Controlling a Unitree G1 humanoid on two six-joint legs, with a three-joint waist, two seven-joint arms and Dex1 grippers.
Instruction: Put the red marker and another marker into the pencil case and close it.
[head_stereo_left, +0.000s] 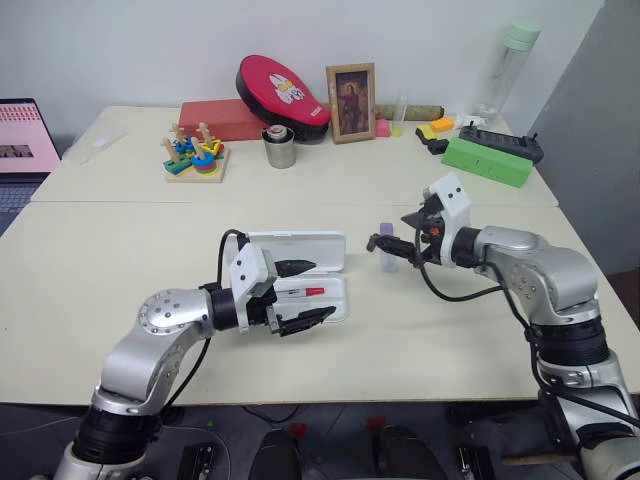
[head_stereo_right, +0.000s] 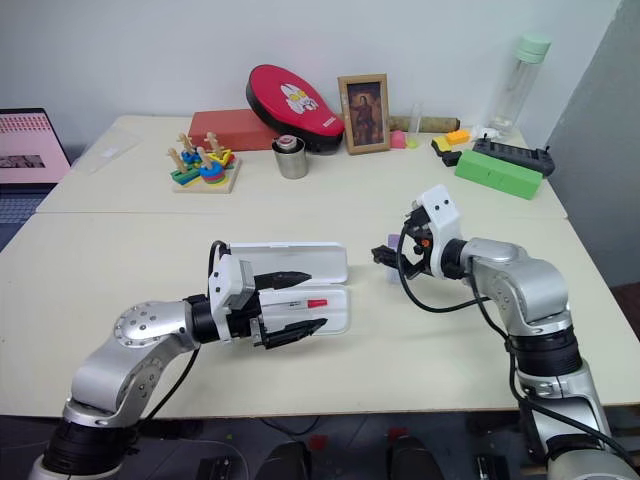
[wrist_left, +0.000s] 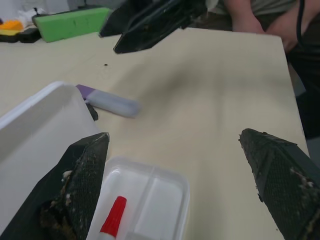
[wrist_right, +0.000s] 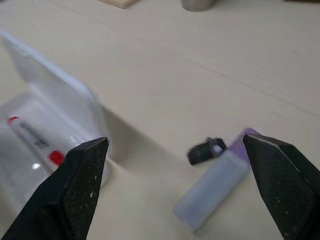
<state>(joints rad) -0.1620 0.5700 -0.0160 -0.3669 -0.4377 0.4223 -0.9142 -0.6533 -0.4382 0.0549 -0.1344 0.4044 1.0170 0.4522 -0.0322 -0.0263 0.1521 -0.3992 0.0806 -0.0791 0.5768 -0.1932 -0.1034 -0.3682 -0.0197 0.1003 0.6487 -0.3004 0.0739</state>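
The case (head_stereo_left: 300, 275) lay open on the counter (head_stereo_left: 120, 270) in front of me, its lid (head_stereo_left: 300, 250) standing up at a slant behind the tray. The red marker (head_stereo_left: 305, 291) rested inside the tray, red cap toward my right. The lavender marker (head_stereo_left: 388, 247) lay on the bare counter just to the right of the case, apart from it, with a small dark piece (wrist_right: 206, 150) beside its purple end. My left gripper (head_stereo_left: 300, 293) hovered over the tray with its fingers spread wide, one above the lid edge and one at the tray's near edge, holding nothing. My right gripper (head_stereo_left: 400, 245) hung just over the lavender marker, also wide and empty; from its wrist the marker sat between the two fingertips (wrist_right: 82, 165). Farther back on the counter stood a metal cup (head_stereo_left: 279, 147), a wooden stacking toy (head_stereo_left: 195, 157), a red box (head_stereo_left: 222, 119), a red pouch (head_stereo_left: 281, 95), a framed picture (head_stereo_left: 351, 102), a green block (head_stereo_left: 487, 161) and a clear bottle (head_stereo_left: 505, 70). A laptop (head_stereo_left: 22, 140) sat at my far left.
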